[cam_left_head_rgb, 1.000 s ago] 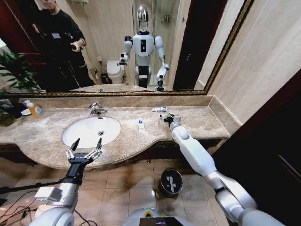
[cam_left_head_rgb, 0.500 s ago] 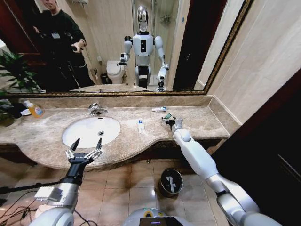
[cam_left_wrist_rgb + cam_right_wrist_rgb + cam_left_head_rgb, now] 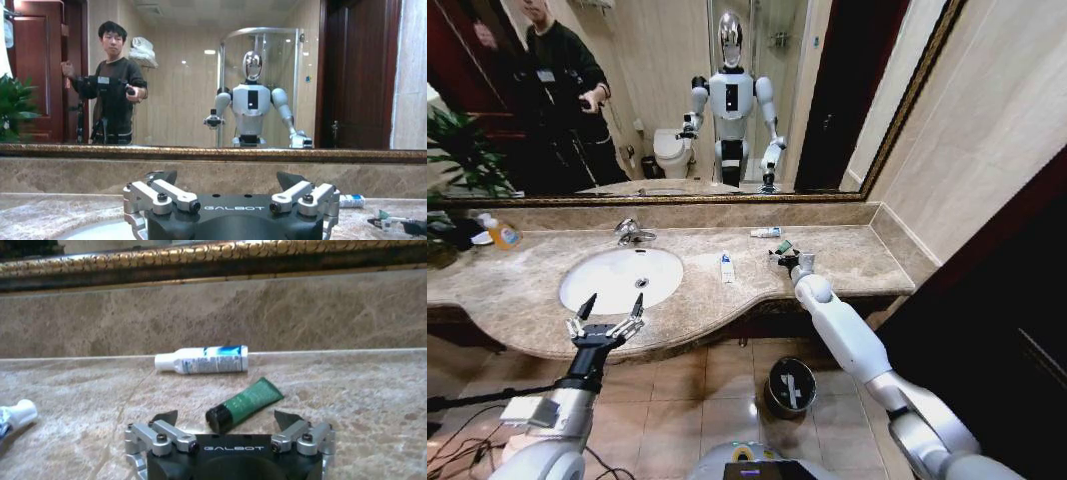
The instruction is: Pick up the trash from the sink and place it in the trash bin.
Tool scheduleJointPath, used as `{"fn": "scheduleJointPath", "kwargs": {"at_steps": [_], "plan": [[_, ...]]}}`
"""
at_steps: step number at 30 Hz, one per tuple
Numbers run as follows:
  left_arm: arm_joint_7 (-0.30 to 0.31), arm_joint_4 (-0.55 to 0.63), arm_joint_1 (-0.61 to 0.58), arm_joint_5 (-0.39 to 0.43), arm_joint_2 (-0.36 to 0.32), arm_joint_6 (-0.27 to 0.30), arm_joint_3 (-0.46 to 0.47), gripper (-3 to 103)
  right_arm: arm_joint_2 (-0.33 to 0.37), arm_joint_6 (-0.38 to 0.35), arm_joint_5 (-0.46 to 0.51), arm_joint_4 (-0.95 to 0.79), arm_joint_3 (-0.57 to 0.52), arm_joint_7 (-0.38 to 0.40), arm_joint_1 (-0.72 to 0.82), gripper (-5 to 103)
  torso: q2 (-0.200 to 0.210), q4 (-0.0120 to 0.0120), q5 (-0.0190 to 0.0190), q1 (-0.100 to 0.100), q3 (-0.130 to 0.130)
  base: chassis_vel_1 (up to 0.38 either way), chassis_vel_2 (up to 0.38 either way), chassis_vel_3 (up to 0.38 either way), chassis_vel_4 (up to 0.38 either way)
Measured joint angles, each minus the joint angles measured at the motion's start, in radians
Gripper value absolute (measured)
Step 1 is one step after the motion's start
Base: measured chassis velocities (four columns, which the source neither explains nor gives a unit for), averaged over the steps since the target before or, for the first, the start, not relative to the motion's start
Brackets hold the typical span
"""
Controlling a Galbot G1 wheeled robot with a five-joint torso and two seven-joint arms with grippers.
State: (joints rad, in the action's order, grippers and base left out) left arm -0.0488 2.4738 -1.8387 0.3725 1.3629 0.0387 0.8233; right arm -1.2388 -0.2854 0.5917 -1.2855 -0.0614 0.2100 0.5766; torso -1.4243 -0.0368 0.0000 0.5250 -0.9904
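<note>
The left gripper (image 3: pixel 608 309) hovers with jaws spread before the sink (image 3: pixel 587 292), idle. On the counter (image 3: pixel 857 250), a white tube (image 3: pixel 727 267) lies beside the basin. The right gripper (image 3: pixel 227 421), jaws open, straddles the green tube (image 3: pixel 244 403); another white tube (image 3: pixel 202 360) lies just beyond. Grasping seems underway: closing comes next, then carrying to the bin (image 3: pixel 791 386) on the floor.

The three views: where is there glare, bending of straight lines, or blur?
Head view: the counter edge and mirror frame curve from a wide lens; the sink shines bright white. Left wrist view: ceiling lights glare in the mirror, and the left gripper is sharp. Right wrist view: the green tube between the right gripper fingers and the white bottle are clear, the far wall soft.
</note>
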Motion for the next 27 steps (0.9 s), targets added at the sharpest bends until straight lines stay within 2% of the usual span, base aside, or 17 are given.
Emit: {"fn": "scheduleJointPath", "kwargs": {"at_steps": [4,6,7,9,12,13,16,18,21,22,23,25,27], "plan": [[0.0,0.0,0.0,0.0,0.0,0.0,0.0,100,-0.014,0.0,-0.004,0.017,0.004,-0.004,-0.01,83,0.0,0.0,-0.0001,0.0,0.0,0.0,0.0,0.0,0.0],[0.0,0.0,0.0,0.0,0.0,0.0,0.0,100,-0.018,0.0,-0.005,0.024,0.004,-0.004,-0.016,83,0.0,0.0,-0.0001,0.0,0.0,0.0,0.0,0.0,0.0],[0.0,0.0,0.0,0.0,0.0,0.0,0.0,100,-0.024,0.001,-0.005,0.034,0.004,-0.004,-0.022,72,0.0,0.0,-0.0001,0.0,0.0,0.0,0.0,0.0,0.0],[0.0,0.0,0.0,0.0,0.0,0.0,0.0,100,-0.027,0.001,-0.006,0.04,0.004,-0.003,-0.027,72,0.0,0.0,-0.0001,0.0,0.0,0.0,0.0,0.0,0.0],[0.0,0.0,0.0,0.0,0.0,0.0,0.0,100,-0.032,-0.001,-0.008,0.052,0.005,0.002,-0.036,54,0.0,-0.0001,-0.0001,0.0,0.0,0.0,0.0,0.0,0.0],[0.0,0.0,0.0,0.0,0.0,0.0,0.0,100,-0.032,-0.001,-0.008,0.052,0.005,0.002,-0.036,54,0.0,-0.0001,-0.0001,0.0,0.0,0.0,0.0,0.0,0.0],[0.0,0.0,0.0,0.0,0.0,0.0,0.0,100,-0.034,-0.002,-0.016,0.066,0.006,0.005,-0.043,38,0.0,0.0,-0.0001,0.0,0.0,0.0,0.0,0.0,0.0],[0.0,0.0,0.0,0.0,0.0,0.0,0.0,100,-0.035,-0.002,-0.018,0.069,0.006,0.007,-0.044,38,0.0,0.0,-0.0001,0.0,0.0,0.0,0.0,0.0,0.0],[0.0,0.0,0.0,0.0,0.0,0.0,0.0,100,-0.034,-0.002,-0.029,0.07,0.005,0.014,-0.042,22,0.0,-0.0002,-0.0001,0.0,0.0,0.0,0.0,0.0,0.0],[0.0,0.0,0.0,0.0,0.0,0.0,0.0,100,-0.034,-0.002,-0.029,0.07,0.005,0.014,-0.042,22,0.0,-0.0002,-0.0001,0.0,0.0,0.0,0.0,0.0,0.0],[0.0,0.0,0.0,0.0,0.0,0.0,0.0,100,-0.026,-0.002,-0.048,0.054,0.001,0.015,-0.032,17,0.0,-0.0002,0.0,0.0,0.0,0.0,0.0,0.0,0.0],[0.0,0.0,0.0,0.0,0.0,0.0,0.0,100,-0.019,-0.002,-0.059,0.04,-0.001,0.014,-0.024,14,0.0,-0.0001,0.0001,0.0,0.0,0.0,0.0,0.0,0.0],[0.0,0.0,0.0,0.0,0.0,0.0,0.0,100,0.015,-0.013,-0.071,-0.025,-0.006,0.011,0.001,25,0.0,0.0001,-0.0001,0.0,0.0,0.0,0.0,0.0,0.0]]}}
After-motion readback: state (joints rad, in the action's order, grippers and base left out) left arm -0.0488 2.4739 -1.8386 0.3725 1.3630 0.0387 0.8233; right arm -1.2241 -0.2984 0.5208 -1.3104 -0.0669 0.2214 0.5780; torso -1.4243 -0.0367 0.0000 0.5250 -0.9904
